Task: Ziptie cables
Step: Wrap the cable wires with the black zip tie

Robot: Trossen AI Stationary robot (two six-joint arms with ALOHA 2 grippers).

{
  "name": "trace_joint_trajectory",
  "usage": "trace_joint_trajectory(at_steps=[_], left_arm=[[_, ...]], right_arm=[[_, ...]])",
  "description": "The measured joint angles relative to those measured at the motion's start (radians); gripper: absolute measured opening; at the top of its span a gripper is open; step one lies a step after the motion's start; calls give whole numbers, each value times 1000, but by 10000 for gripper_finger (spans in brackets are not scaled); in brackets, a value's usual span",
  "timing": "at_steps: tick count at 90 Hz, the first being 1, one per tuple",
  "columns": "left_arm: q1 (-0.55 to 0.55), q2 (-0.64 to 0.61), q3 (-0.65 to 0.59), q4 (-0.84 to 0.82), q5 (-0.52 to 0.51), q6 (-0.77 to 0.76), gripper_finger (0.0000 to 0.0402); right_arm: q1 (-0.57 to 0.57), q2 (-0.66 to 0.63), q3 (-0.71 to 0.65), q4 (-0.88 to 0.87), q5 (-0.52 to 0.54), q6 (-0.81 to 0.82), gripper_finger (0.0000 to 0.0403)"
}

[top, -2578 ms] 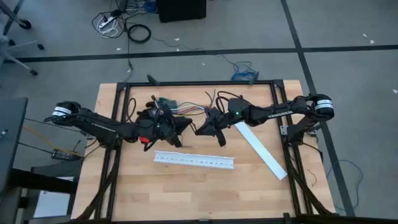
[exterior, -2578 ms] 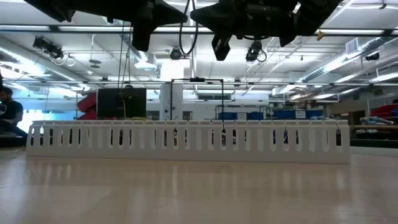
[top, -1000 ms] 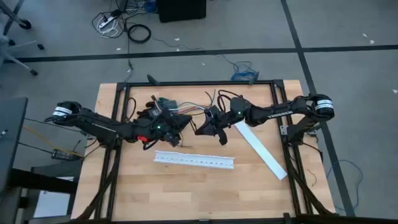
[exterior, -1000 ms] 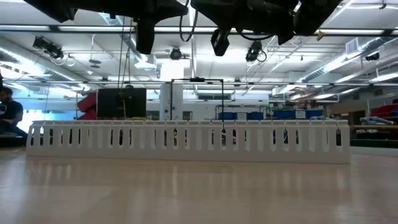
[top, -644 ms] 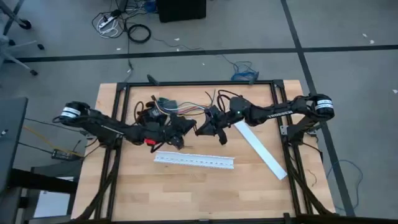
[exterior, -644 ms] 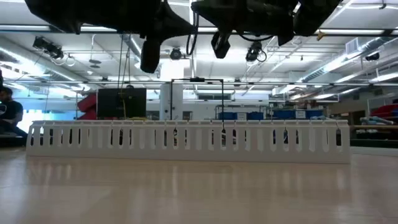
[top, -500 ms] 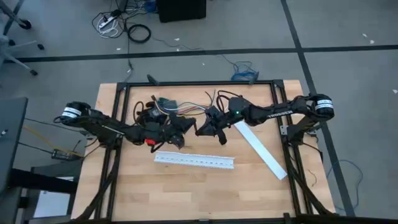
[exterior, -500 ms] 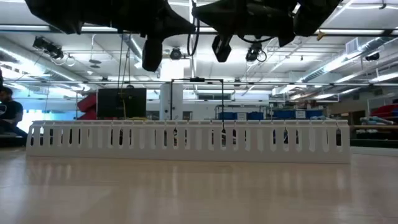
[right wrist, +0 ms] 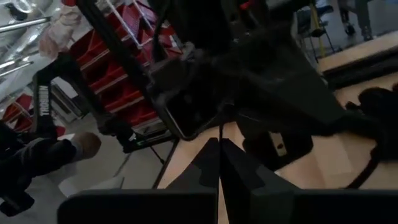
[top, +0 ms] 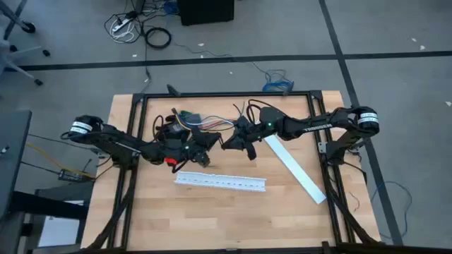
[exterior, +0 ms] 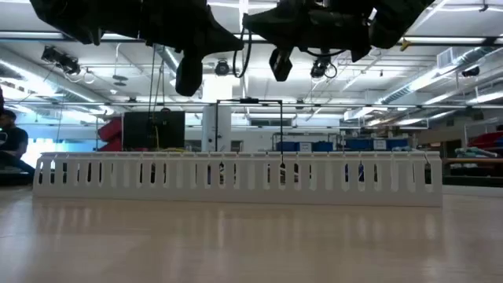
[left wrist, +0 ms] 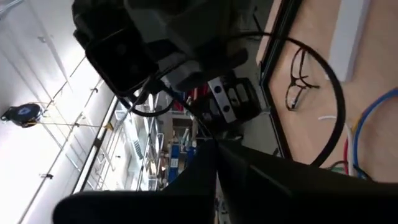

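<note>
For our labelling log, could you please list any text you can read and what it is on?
White lettering on the right arm: too small to read.
White lettering on a dark arm link, right wrist view: too blurred to read.
Nothing else legible.

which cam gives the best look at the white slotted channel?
The low view: the white slotted channel runs across nearly the full picture, with each slot distinct. The high view shows its whole outline lying on the table, but with less detail. Neither wrist view shows it clearly.
</note>
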Motion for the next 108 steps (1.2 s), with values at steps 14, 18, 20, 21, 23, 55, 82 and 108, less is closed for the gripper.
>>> trace_joint_trajectory(at_steps=[14,18,20,21,23,55,82,108], left_arm=[[2,0,0,-35,-2,0,0],[2,0,0,-42,-2,0,0],[2,0,0,-46,-2,0,0],[2,0,0,-47,-2,-1,0],[3,0,0,-49,-2,0,0],[3,0,0,-40,-34,1,0],[2,0,0,-45,-35,95,0],[2,29,0,-36,-34,272,0]], right_arm=[[-1,0,0,7,8,1,0],[-1,0,0,3,11,2,0],[-1,0,0,2,14,2,0],[-1,0,0,2,16,2,0],[-1,0,0,1,21,1,0],[-8,0,0,-30,34,2,0],[9,0,0,-47,32,40,0],[10,0,0,-58,19,77,0]])
